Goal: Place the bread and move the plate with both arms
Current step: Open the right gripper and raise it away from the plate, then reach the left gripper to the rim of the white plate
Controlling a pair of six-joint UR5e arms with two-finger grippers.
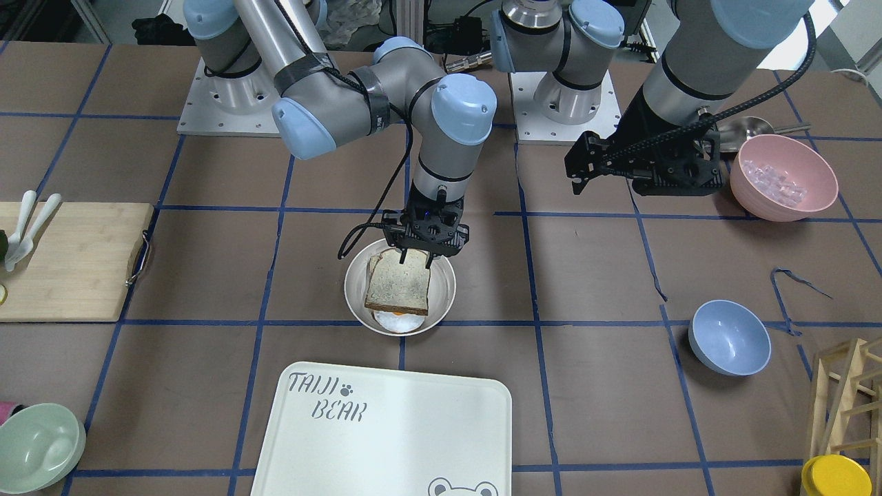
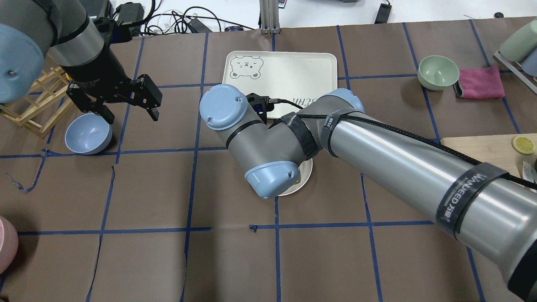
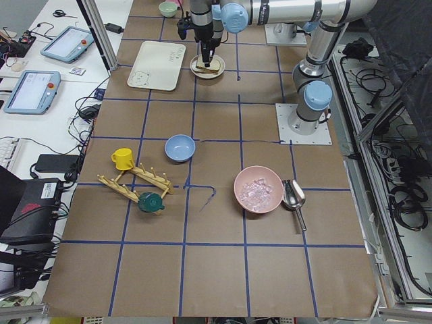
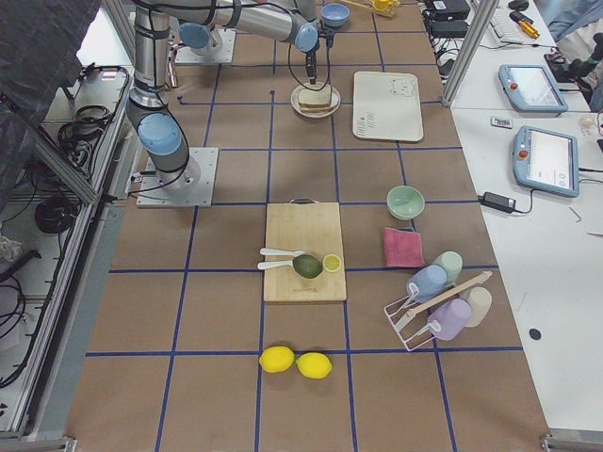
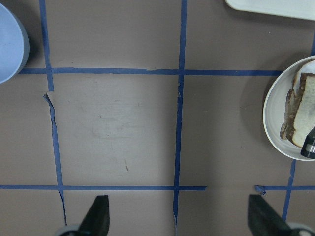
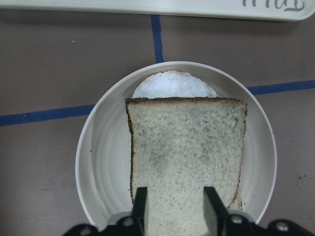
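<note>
The bread (image 1: 398, 282) lies flat in the round cream plate (image 1: 444, 296), on top of a fried egg (image 1: 400, 321) and a second slice. My right gripper (image 1: 417, 260) hovers just over the bread's near end with its fingers apart. In the right wrist view the bread (image 6: 187, 152) covers the middle of the plate (image 6: 98, 162), and the gripper (image 6: 174, 206) straddles nothing. My left gripper (image 1: 579, 182) is open and empty, high above bare table to the side. In its wrist view (image 5: 179, 216) the plate (image 5: 273, 113) sits at the right edge.
The white TAIJI BEAR tray (image 1: 386, 427) lies just beyond the plate. A blue bowl (image 1: 729, 337) sits under the left arm's side, and a pink bowl (image 1: 783, 176) with ice sits near its base. A cutting board (image 1: 69, 262) and a green bowl (image 1: 38, 448) are on the right arm's side.
</note>
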